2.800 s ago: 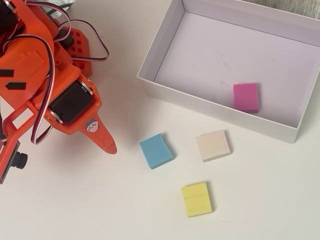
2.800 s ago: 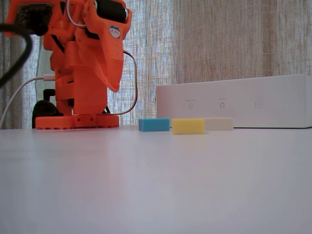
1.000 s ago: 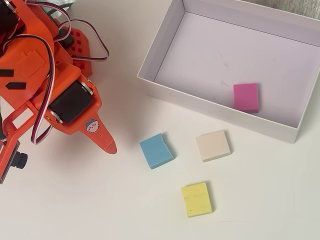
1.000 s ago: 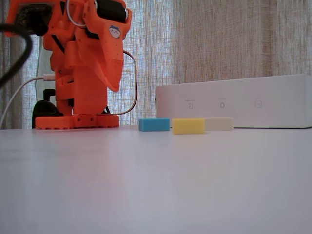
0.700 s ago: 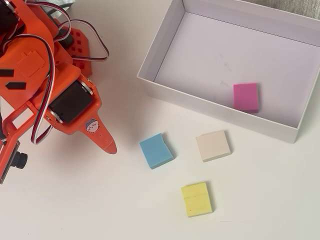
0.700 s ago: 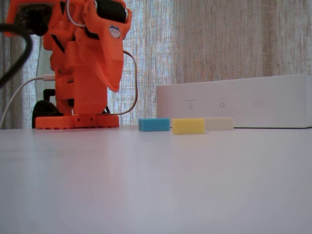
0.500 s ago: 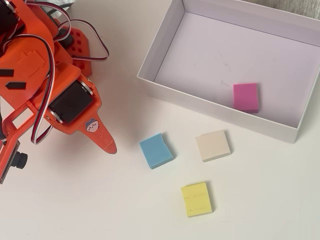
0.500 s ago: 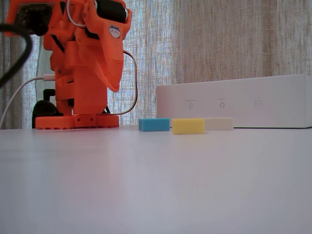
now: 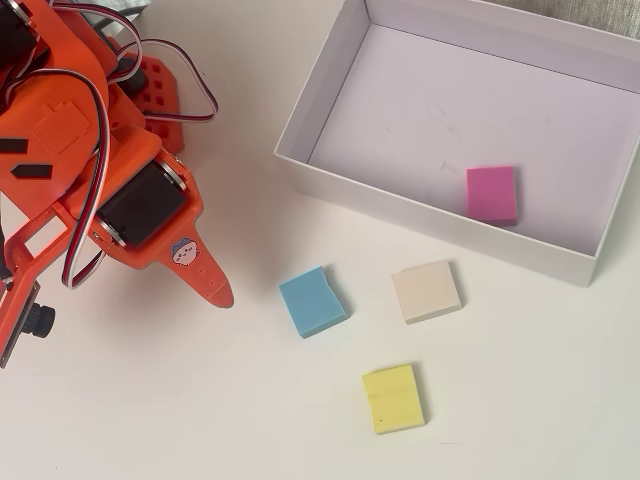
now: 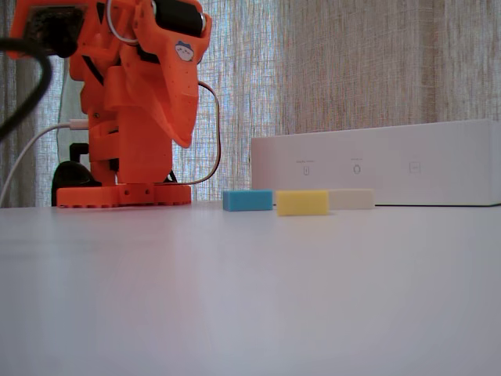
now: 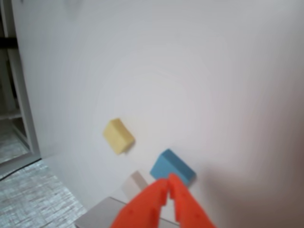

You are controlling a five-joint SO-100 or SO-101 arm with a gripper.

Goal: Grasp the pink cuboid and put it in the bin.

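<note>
So the pink cuboid (image 9: 491,192) is sitting flat on the floor of the bin (image 9: 331,64), down near the front wall and toward the right end in the overhead view. It's lying on its own, nothing touching it but the floor. In the fixed view you only get the bin's (image 10: 391,163) long white outer wall, so the pink one is hidden from there.

Outside the bin, on the white table (image 9: 200,400), there are three more blocks. The beige block (image 9: 427,291) is just in front of the bin wall, the blue block (image 9: 313,301) is to its left, and the yellow block (image 9: 392,397) is further out from the bin, sort of between the two. None of them touch each other. The fixed view lines them up in a row: blue (image 10: 247,200), yellow (image 10: 302,203), beige (image 10: 351,199).

The gripper (image 9: 215,290) is well left of the bin, its orange tip near the blue block but clear of it, and it's raised off the table. In the wrist view the fingers (image 11: 154,202) are pressed together with nothing between them, and the blue (image 11: 172,168), yellow (image 11: 118,136) and beige (image 11: 134,184) blocks show beyond the tip. The arm (image 10: 137,102) stands folded over its base at the left of the fixed view.
</note>
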